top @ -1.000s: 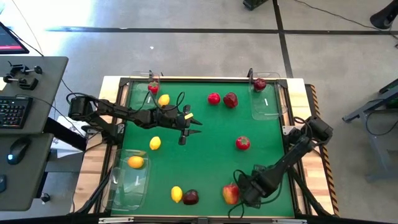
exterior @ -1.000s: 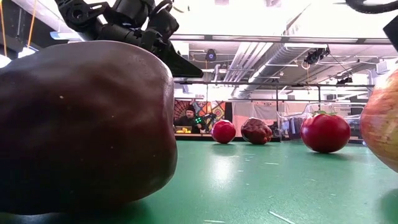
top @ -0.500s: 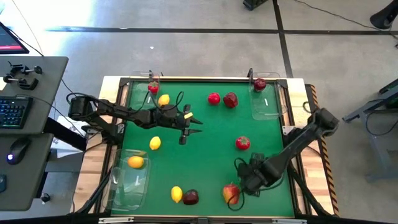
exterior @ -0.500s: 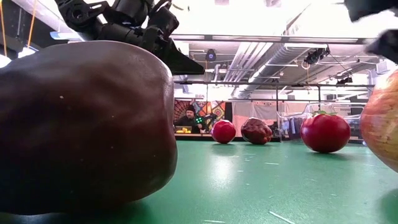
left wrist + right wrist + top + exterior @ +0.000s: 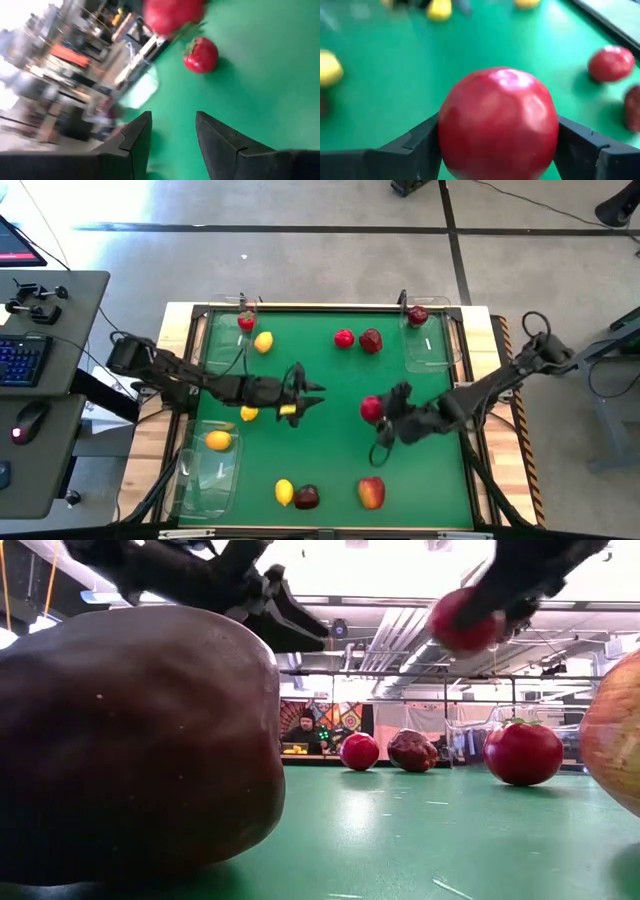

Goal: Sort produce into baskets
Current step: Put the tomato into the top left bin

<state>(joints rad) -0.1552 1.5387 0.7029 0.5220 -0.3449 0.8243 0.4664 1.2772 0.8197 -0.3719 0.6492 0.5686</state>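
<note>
- We find the right gripper [image 5: 378,412] near the middle of the green mat [image 5: 330,380], its fingers pinched on a red fruit [image 5: 371,409]. The right wrist view confirms this: the red fruit [image 5: 498,122] sits squarely between the two dark fingers [image 5: 410,145], and the low view shows it lifted clear of the mat.
- We judge the step in hand to be the carry: the fruit is picked, not yet placed. The next move calls for bringing it to the left gripper, for what looks like a hand-over. The far right tray [image 5: 428,340] already holds one red fruit [image 5: 417,314], though we cannot confirm the sorting rule.
- The left gripper [image 5: 300,395] hangs over the mat left of centre, fingers spread with nothing between them. A lemon [image 5: 249,413] lies beside that arm, partly covered by it.
- Still loose on the mat: a lemon [image 5: 263,341] at the far left, two red fruits [image 5: 344,338] at the far centre, and near the front edge a lemon [image 5: 284,492], a dark apple [image 5: 307,497] and a red-yellow apple [image 5: 371,492].
- The near left tray [image 5: 210,470] holds one orange-yellow fruit [image 5: 218,440]. The far left tray [image 5: 232,320] shows a small red fruit [image 5: 246,321] at its edge; we cannot tell whether it lies inside.
- Obstructions: the dark apple [image 5: 130,740] fills the left of the low view. The clear tray rims are faint from above.
</note>
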